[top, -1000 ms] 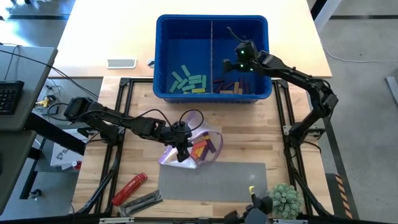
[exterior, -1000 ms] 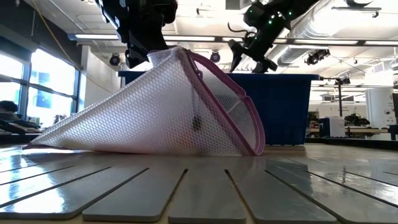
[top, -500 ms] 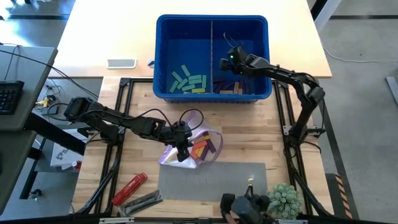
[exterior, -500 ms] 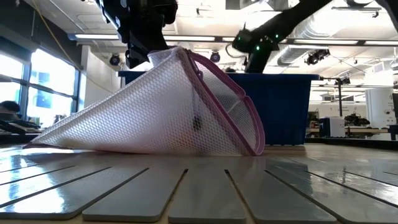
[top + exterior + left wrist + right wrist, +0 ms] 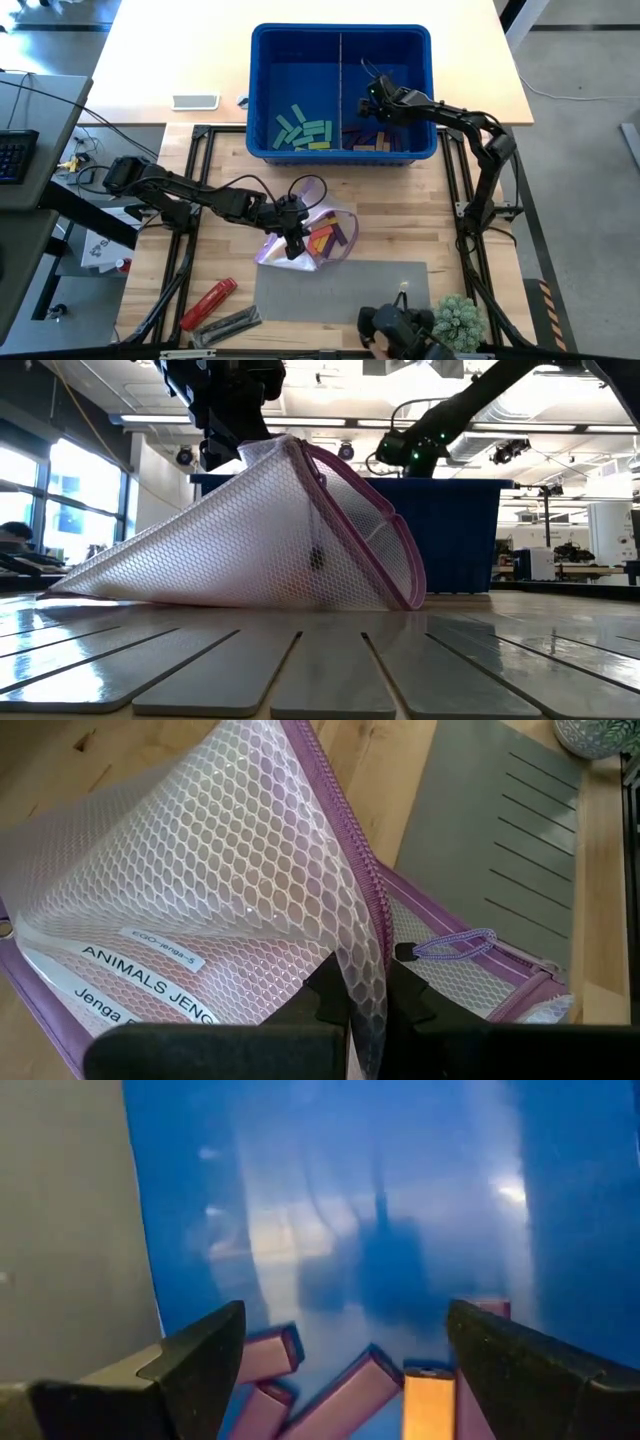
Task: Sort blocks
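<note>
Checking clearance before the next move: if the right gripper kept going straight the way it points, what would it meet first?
Probably the purple blocks on the floor of the blue bin; the right gripper points down into its right compartment, jaws open and empty. Depth is unclear.

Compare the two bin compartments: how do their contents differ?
Left compartment: teal and lime blocks, loosely piled near the front wall. Right compartment: purple blocks plus some orange-tan ones, with the right gripper hanging over them, jaws open. Left has no gripper over it. Shared: both hold blocks only at the front; the back floor is bare blue.
</note>
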